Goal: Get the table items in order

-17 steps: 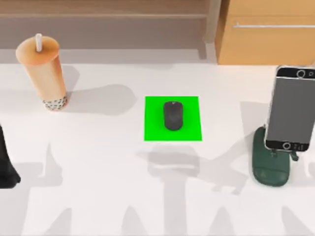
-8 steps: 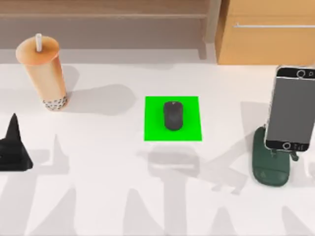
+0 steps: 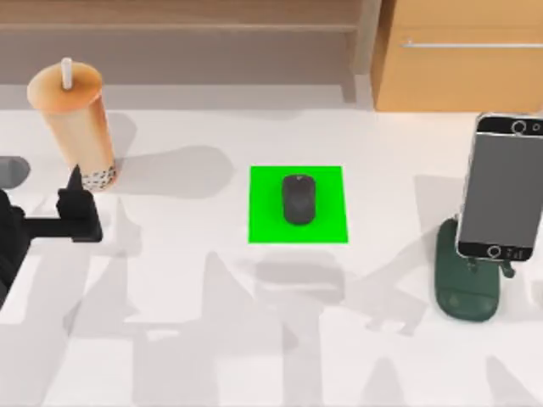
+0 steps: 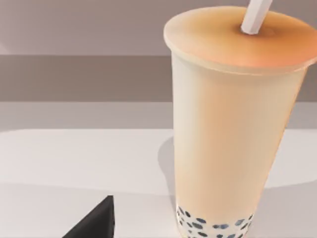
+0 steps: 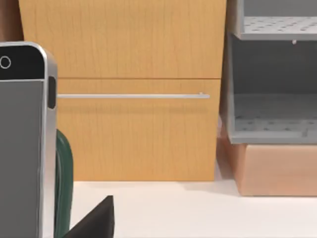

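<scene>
White surface (image 3: 170,339), wooden cabinet (image 3: 458,55) behind at right. No legible writing on any item. Cup (image 3: 75,127) upright at far left; left tool (image 3: 78,203) just beside its base — spread cannot tell. Mouse (image 3: 298,199) on green mat (image 3: 327,225), centre. Phone (image 3: 502,186) propped in stand (image 3: 465,292), right.

cup (image 3: 75,127) left, mouse (image 3: 298,199) on mat (image 3: 263,225), phone (image 3: 504,188) right

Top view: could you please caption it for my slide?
Left gripper nears the cup; mouse on mat, phone on stand.
</scene>
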### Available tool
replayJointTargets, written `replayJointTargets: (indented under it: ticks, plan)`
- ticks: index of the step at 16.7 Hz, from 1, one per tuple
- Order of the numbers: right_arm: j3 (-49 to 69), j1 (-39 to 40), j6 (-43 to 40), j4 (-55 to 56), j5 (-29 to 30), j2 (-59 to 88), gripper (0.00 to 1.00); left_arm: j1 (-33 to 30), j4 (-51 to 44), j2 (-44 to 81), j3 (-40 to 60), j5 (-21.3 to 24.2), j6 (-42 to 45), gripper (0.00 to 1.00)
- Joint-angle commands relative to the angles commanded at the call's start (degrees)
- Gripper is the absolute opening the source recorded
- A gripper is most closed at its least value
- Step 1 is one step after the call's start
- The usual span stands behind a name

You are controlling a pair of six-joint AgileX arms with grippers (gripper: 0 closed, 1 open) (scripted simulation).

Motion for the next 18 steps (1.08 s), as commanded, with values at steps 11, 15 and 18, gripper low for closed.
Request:
replayJointTargets:
  ticks: [11, 15, 18]
  plan:
    - [0.0, 0.0, 0.0, 0.0, 0.0, 0.0, 1.0, -1.14, 27.08, 36.82, 16.39, -1.67, 0.68, 1.0]
    - [0.0, 0.0, 0.0, 0.0, 0.0, 0.0, 1.0, -1.1, 26.95, 36.66, 16.18, -1.63, 0.66, 1.0]
    - [0.0, 0.0, 0.0, 0.0, 0.0, 0.0, 1.0, -0.93, 26.18, 37.69, 18.16, -1.45, 0.69, 1.0]
